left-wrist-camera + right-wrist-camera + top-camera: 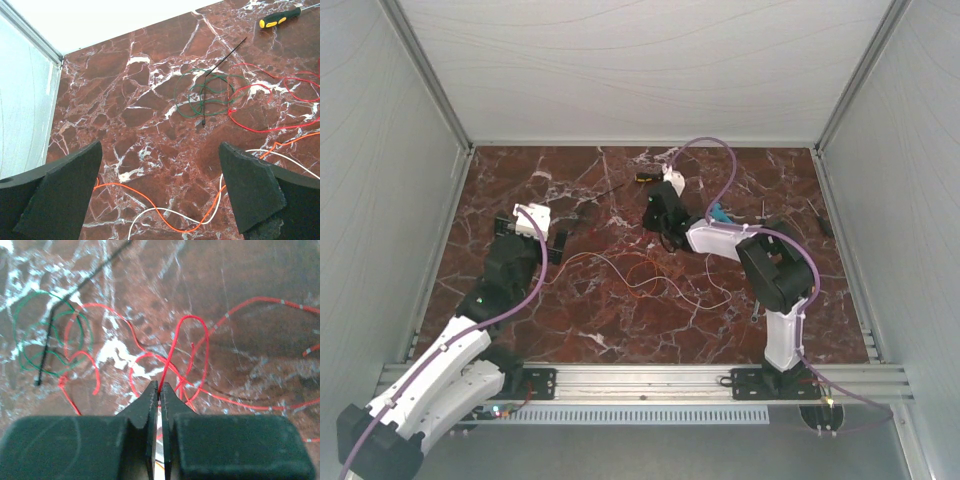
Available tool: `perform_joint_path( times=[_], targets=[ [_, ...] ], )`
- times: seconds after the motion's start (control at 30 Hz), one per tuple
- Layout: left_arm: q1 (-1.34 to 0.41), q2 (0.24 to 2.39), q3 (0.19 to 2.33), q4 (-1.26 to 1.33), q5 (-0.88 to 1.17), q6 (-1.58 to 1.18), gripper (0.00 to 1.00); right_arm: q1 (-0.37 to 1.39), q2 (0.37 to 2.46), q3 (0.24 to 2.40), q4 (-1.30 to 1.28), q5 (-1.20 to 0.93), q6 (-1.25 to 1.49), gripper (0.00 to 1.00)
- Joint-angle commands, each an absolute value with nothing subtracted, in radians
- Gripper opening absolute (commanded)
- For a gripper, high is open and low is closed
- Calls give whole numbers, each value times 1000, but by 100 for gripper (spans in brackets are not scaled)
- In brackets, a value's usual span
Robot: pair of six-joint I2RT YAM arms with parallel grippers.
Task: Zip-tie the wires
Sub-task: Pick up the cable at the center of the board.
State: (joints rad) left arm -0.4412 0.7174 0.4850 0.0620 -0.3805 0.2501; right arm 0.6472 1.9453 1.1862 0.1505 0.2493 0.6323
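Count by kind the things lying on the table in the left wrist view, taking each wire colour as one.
Wires: 4 (green wire, red wire, orange wire, white wire)
Zip tie: 1
Screwdriver: 1
Total: 6

At one o'clock in the left wrist view, the screwdriver (274, 20) shaft is cut off by the edge. The red wire (190, 316) loop's lower end disappears between the closed right gripper (161, 386) fingers.
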Motion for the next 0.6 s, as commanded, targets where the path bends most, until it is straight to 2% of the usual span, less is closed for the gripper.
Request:
perform_joint_path(
  times=[0.0, 0.3, 0.57],
  targets=[
    [-445, 719, 514, 97, -364, 238, 100, 652, 1961, 1293, 174, 285, 589, 0],
    [-445, 719, 511, 97, -359, 242, 100, 647, 1949, 1482, 159, 266, 487, 0],
    [-445, 722, 509, 97, -355, 244, 100, 630, 1903, 1574, 331, 166, 375, 0]
  ],
)
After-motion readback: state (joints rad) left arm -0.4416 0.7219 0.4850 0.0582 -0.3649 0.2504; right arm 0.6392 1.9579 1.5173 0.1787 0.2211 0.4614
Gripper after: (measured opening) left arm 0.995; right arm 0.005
